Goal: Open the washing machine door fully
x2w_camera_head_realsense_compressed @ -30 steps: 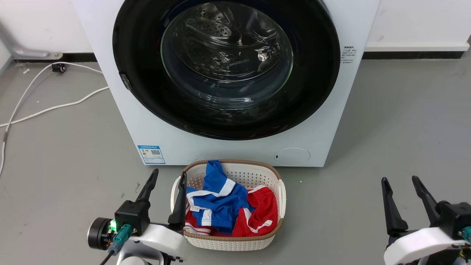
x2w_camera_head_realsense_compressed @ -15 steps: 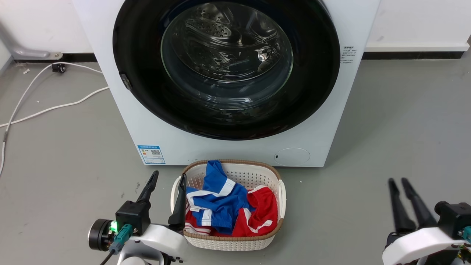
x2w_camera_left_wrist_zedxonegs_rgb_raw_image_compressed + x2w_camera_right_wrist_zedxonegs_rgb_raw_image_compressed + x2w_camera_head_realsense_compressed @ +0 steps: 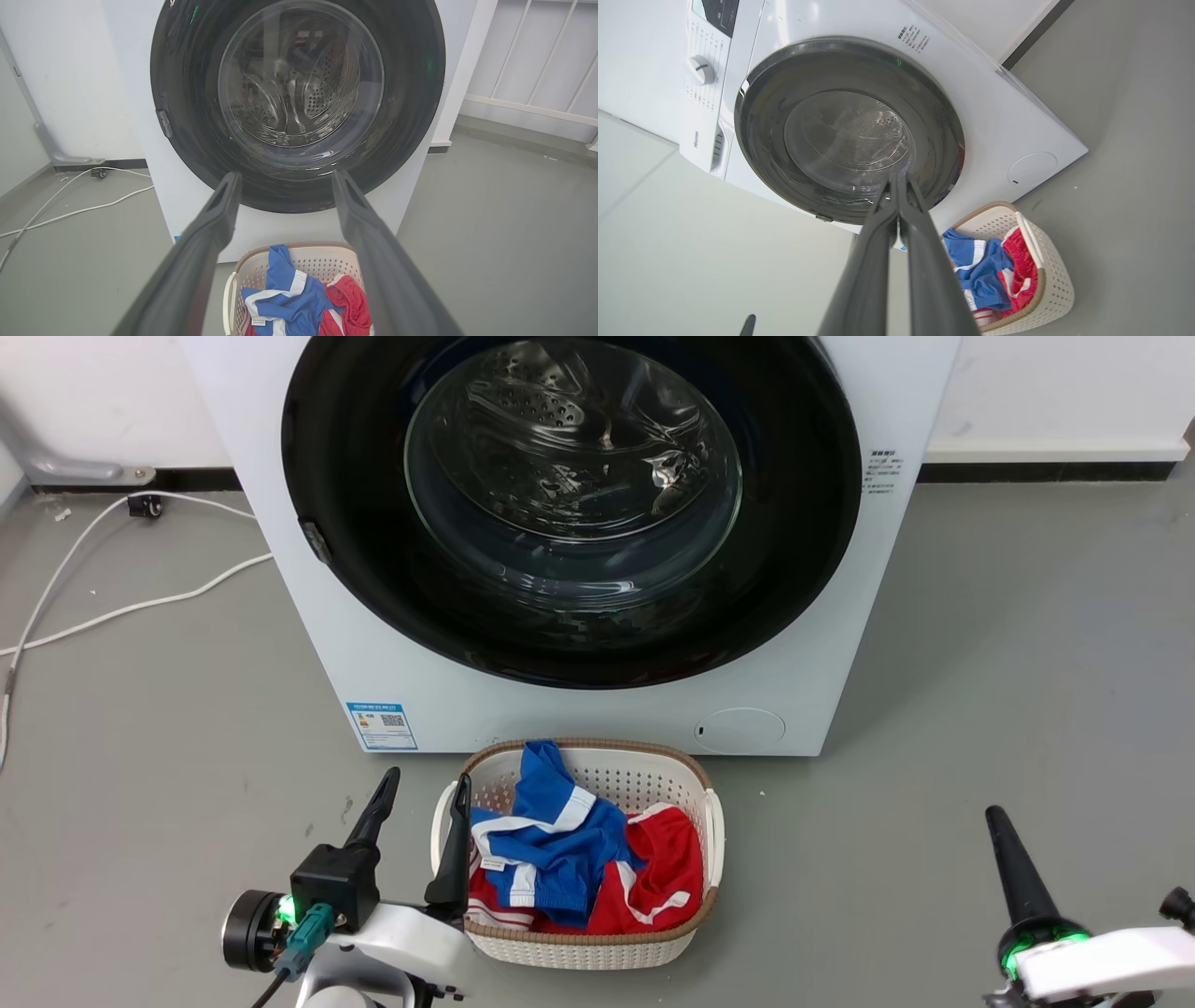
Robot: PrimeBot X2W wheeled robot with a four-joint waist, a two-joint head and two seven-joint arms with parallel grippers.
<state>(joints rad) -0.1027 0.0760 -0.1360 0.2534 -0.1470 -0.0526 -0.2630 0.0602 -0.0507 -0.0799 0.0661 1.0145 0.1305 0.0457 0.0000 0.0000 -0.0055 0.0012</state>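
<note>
Grey floor, white wall behind. Washing machine (image 3: 579, 719) at the floor's far edge, against the wall; washing machine door (image 3: 569, 644) shut flush on its front. Left gripper (image 3: 428, 777) spread, empty. Right gripper (image 3: 896, 177) pinched closed, empty. Door judged heavy, rigid and slick, with breakable glass. Best hold looks to be the small tab (image 3: 317, 543) on its left rim.

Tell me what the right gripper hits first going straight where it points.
The right gripper, jaws shut, would likely meet the washing machine door at its black rim; nothing shows between; depth is unclear.
</note>
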